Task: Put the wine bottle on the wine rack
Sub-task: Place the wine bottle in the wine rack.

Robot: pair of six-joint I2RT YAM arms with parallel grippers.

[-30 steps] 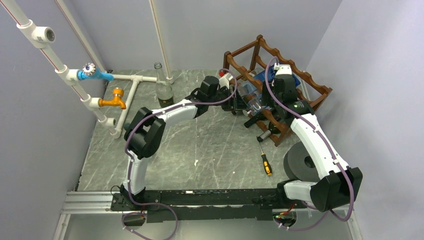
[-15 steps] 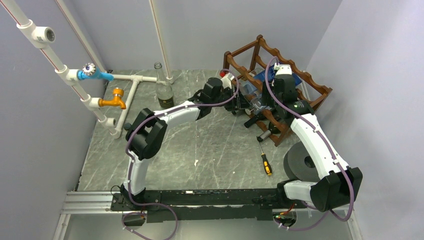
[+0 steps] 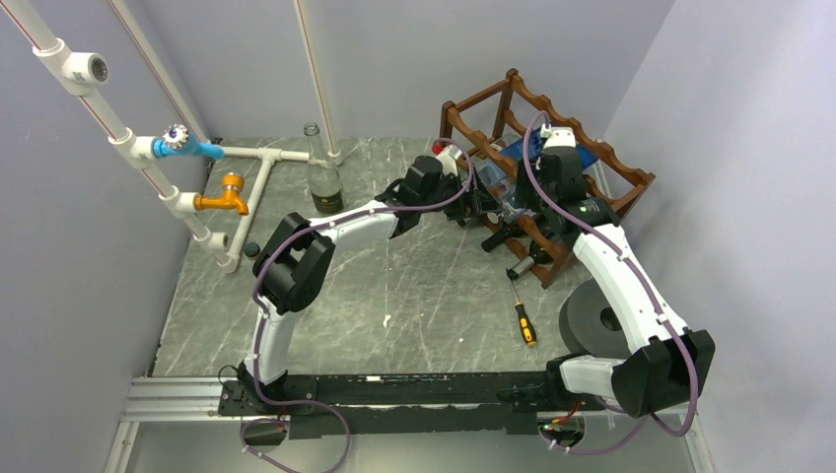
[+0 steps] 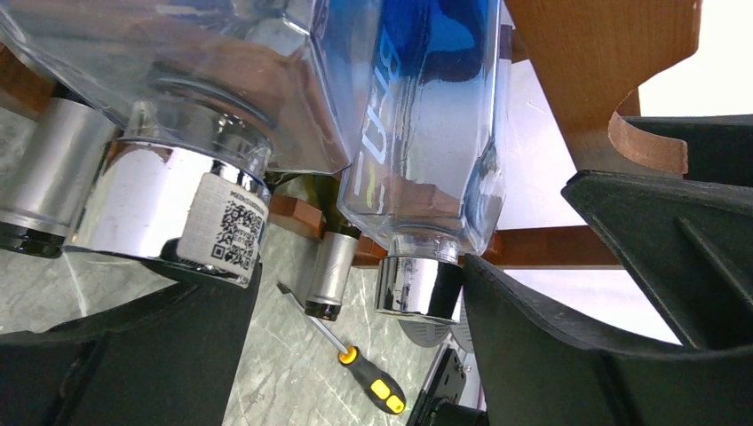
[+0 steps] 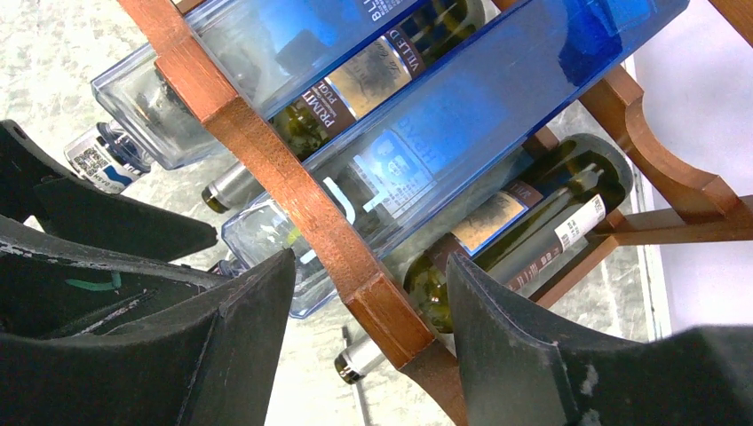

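Wine bottle partly behind wine rack

Left wrist view: blue bottle cut off by top edge, clear bottle by upper left corner; label print too small. Top view: wine rack middle hidden behind right arm.

Robotics lab test cell: grey walls enclose a marbled table, PVC pipes with taps and a robot-arm mounting rail.
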